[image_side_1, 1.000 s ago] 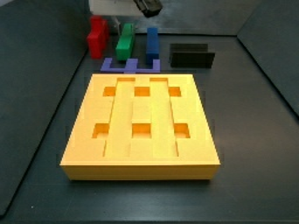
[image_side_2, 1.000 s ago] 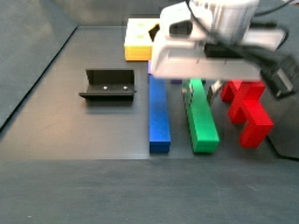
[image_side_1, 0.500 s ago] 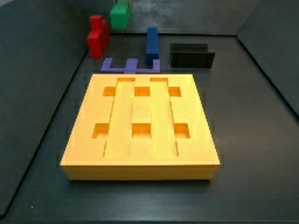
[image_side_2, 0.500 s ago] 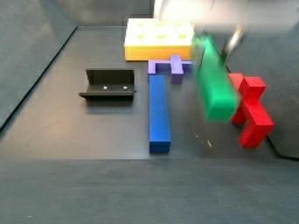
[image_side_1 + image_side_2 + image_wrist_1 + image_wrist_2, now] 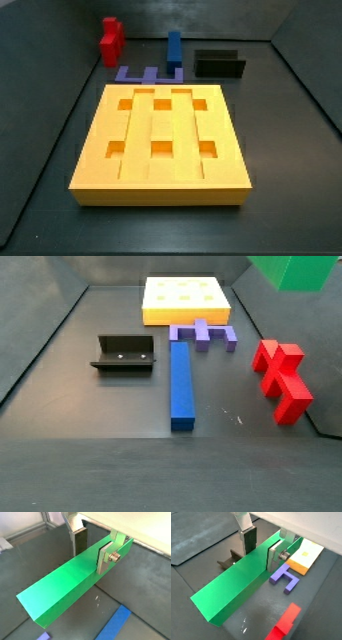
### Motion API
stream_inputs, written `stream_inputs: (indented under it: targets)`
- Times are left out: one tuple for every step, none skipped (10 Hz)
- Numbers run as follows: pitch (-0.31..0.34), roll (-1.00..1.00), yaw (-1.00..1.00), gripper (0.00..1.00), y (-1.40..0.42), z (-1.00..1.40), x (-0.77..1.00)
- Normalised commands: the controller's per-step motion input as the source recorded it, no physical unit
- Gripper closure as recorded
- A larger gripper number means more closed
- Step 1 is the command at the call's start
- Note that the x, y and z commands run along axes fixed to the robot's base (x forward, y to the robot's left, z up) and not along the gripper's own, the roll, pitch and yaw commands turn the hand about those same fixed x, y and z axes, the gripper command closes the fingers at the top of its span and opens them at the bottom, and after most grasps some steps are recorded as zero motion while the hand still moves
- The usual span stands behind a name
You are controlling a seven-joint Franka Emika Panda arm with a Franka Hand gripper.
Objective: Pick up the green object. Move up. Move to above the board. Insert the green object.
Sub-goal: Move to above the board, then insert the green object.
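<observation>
In both wrist views my gripper (image 5: 92,549) (image 5: 262,548) is shut on the green object (image 5: 63,587) (image 5: 231,589), one finger on each long side near the middle. The block hangs clear of the floor, and both its ends stick out past the fingers. In a side view only one end of the green object (image 5: 301,268) shows at the upper edge, and the gripper is out of frame. The yellow-orange board (image 5: 160,135) (image 5: 185,298) lies flat with its square recesses open. A corner of the board (image 5: 304,554) shows beyond the fingers.
A blue bar (image 5: 181,381) (image 5: 174,45) (image 5: 113,624) lies on the floor beside a red notched block (image 5: 281,378) (image 5: 110,40) (image 5: 284,624). A purple forked piece (image 5: 205,333) (image 5: 147,73) (image 5: 284,577) sits by the board's end. The fixture (image 5: 123,353) (image 5: 221,63) (image 5: 228,560) stands nearby.
The green object has risen off the floor with the gripper. It has left one side view entirely, and only its end remains in the other. The gripper is also gone from both.
</observation>
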Motion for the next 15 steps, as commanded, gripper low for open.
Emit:
stream_inputs:
  targets:
    - [0.063,0.00,0.00,1.00,0.01,0.19,0.04]
    - [0.290,0.03,0.04,1.00,-1.40,0.17,0.30]
    - [0.274,0.06,0.05,1.00,-1.40,0.16,0.30]
    - [0.216,0.05,0.03,1.00,-1.40,0.17,0.30]
    - [0.165,-0.01,0.02,1.00,-1.40,0.17,0.31]
    - [0.141,0.00,0.02,1.00,-1.40,0.17,0.32]
    - [0.131,0.01,0.02,1.00,-1.40,0.17,0.33]
    - [0.139,-0.01,0.01,1.00,-1.40,0.18,0.35]
    - [0.140,0.01,0.01,1.00,-1.40,0.18,0.36]
    - [0.158,0.01,0.01,1.00,-1.40,0.19,0.39]
    - [0.158,0.01,0.01,1.00,-1.40,0.19,0.41]
    - [0.158,0.03,0.01,1.00,-1.40,0.20,0.46]
    - [0.153,0.04,0.01,1.00,-0.78,0.11,0.28]
    - [0.160,0.06,0.01,1.00,-0.27,0.05,0.16]
    - [0.000,-0.07,0.00,1.00,0.00,-0.06,0.00]
